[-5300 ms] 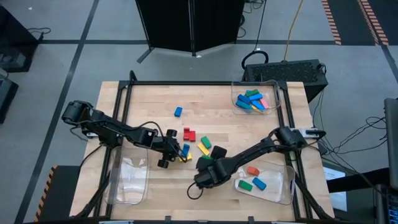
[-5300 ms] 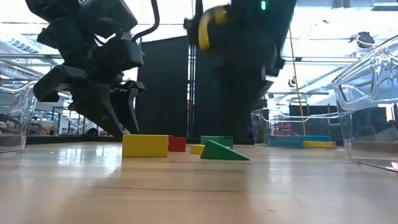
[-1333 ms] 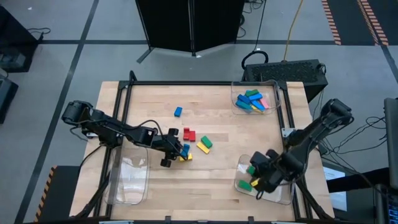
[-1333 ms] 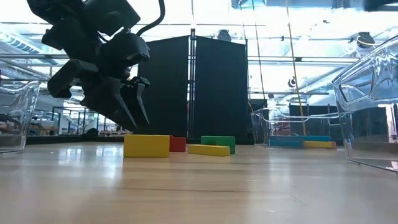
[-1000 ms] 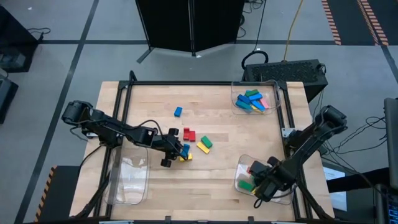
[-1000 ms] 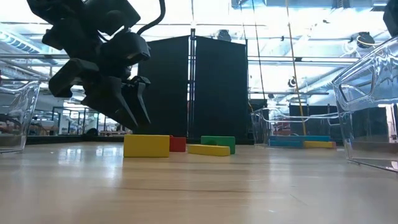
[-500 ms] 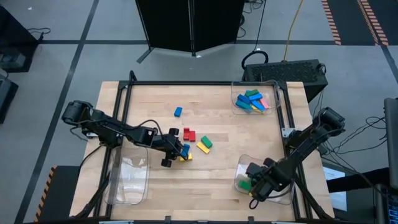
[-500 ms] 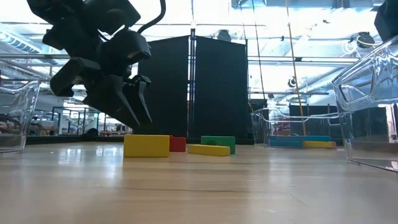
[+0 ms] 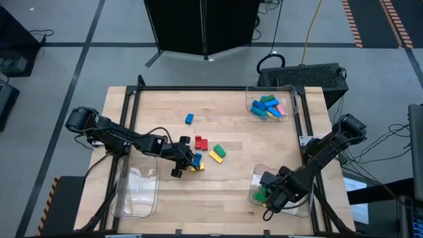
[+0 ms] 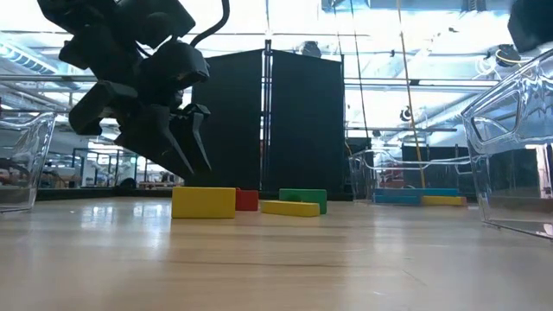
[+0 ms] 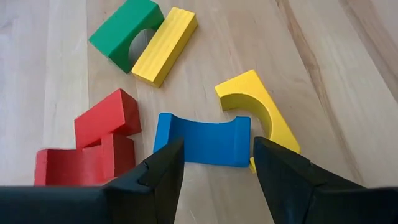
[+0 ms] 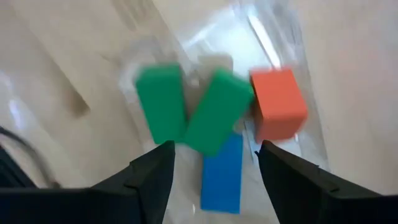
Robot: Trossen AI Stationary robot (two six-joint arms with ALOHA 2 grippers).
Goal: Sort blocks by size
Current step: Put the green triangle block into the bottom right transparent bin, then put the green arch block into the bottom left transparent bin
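Note:
My left gripper (image 11: 217,165) hangs open just above the table's middle (image 9: 192,160), one finger on each side of a blue arched block (image 11: 205,140) without touching it. A yellow arch block (image 11: 258,106), red blocks (image 11: 93,143), a green arch (image 11: 124,31) and a yellow bar (image 11: 165,46) lie flat around it. My right gripper (image 12: 214,162) is open and empty over the near right tray (image 9: 297,198). Below it lie two green blocks (image 12: 160,102), a blue one (image 12: 222,177) and an orange one (image 12: 278,102).
A lone blue block (image 9: 190,119) lies farther back. A clear tray (image 9: 252,99) at the far right holds several blue, green, pink and yellow blocks. Another clear tray (image 9: 137,188) stands at the near left. A black frame rims the table.
My right gripper has moved toward the table's right and near edges over the near right tray. My left gripper has stayed above the blue block.

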